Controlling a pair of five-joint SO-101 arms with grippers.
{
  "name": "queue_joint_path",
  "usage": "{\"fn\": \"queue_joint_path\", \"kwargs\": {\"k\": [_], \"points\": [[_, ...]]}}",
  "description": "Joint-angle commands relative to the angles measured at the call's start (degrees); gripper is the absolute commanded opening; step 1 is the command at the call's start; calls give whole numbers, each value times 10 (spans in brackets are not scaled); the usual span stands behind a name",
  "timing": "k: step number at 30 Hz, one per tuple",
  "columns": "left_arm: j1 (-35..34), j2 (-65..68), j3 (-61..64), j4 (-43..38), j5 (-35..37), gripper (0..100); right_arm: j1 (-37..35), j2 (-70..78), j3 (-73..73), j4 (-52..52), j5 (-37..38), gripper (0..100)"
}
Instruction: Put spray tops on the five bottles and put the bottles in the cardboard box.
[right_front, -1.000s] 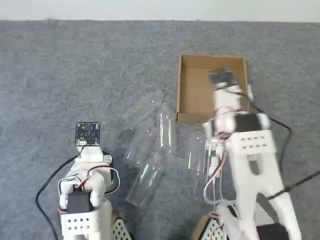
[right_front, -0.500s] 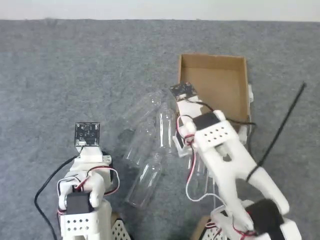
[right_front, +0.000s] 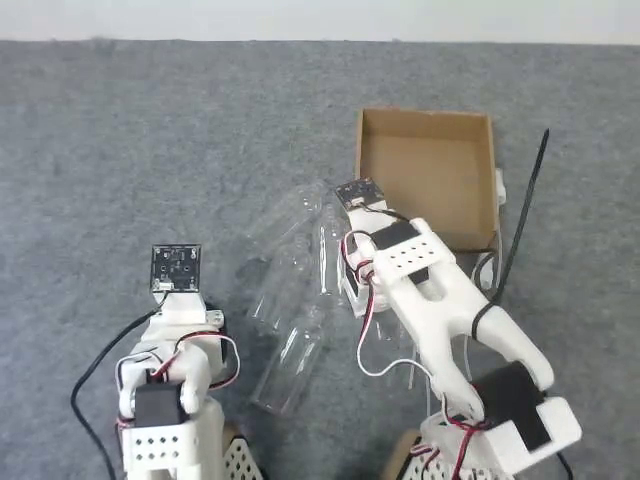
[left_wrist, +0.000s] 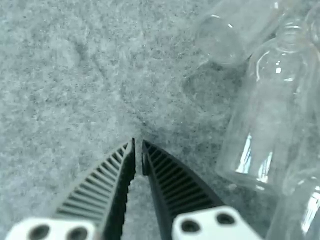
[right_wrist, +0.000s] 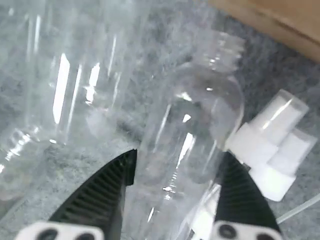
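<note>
The job had only just begun. The cardboard box (right_front: 425, 178) sat at about 1 o'clock on the grey carpet (right_front: 150, 130), and it looked like it had nothing in it. The clear bottles (right_front: 285, 290) lay on their sides in a heap in the middle of the carpet, and none that I could see had a top on.

The right arm (right_front: 440, 300) came in from 5 o'clock and lay over the heap. The right gripper (right_wrist: 178, 156) was about half open. One jaw was on each side of a bottle (right_wrist: 192, 135), but they were not squeezing it yet. White spray tops (right_wrist: 272, 150) lay just beside that bottle, near the box wall.

The left arm (right_front: 165, 400) sat at 7 o'clock. The left gripper (left_wrist: 138, 142) was almost closed, with just a thin gap, and it held nothing. It hung over bare carpet beside the heap.

I think the step was grabbing the first bottle. Next the right jaws would need to close softly, because the bottle is round and smooth and could roll or slip. After that, a top would have to go on its open neck.
</note>
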Motion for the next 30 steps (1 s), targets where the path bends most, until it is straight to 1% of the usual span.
{"fn": "queue_joint_path", "kwargs": {"k": [1, 5, 9, 13, 16, 19, 22, 26, 28, 30], "points": [[2, -9, -4, 4, 0, 17, -3, -6, -26, -4, -2, 113], [2, -9, -4, 4, 0, 17, 15, -63, -32, 29, 8, 105], [2, -9, -4, 4, 0, 17, 66, -153, -40, 71, 63, 105], [2, -9, -4, 4, 0, 17, 124, -234, -84, 162, 108, 105], [2, -9, -4, 4, 0, 17, 186, -272, -135, 233, 166, 105], [2, -9, -4, 4, 0, 17, 285, -276, -184, 269, 233, 106], [2, -9, -4, 4, 0, 17, 400, -263, -201, 256, 305, 107], [2, -9, -4, 4, 0, 17, 528, -213, -200, 187, 376, 107], [2, -9, -4, 4, 0, 17, 574, -169, -200, 137, 401, 108], [2, -9, -4, 4, 0, 17, 596, -116, -196, 88, 418, 108]]}}
